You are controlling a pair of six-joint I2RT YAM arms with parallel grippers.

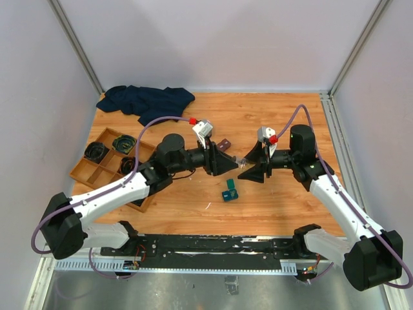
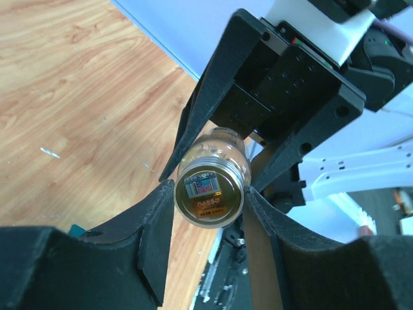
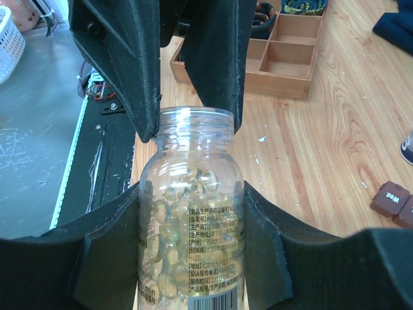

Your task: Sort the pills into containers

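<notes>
Pills [image 3: 169, 248] sit in the bottle [image 3: 191, 148], held above the bench [image 1: 271, 116] centre. The right fingers [image 3: 103, 245] clamp its body and the left fingers [image 3: 139, 77] pinch its neck. The case [image 1: 230, 192] lies below on the near side, its content too small to tell. Sorting seems not yet begun.

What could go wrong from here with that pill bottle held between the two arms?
1. The pill bottle is held above the table, with the left gripper at its neck and the right gripper round its body. A twist could make it slip and drop.
2. The teal case is small, so poured pills could miss it and scatter.
</notes>
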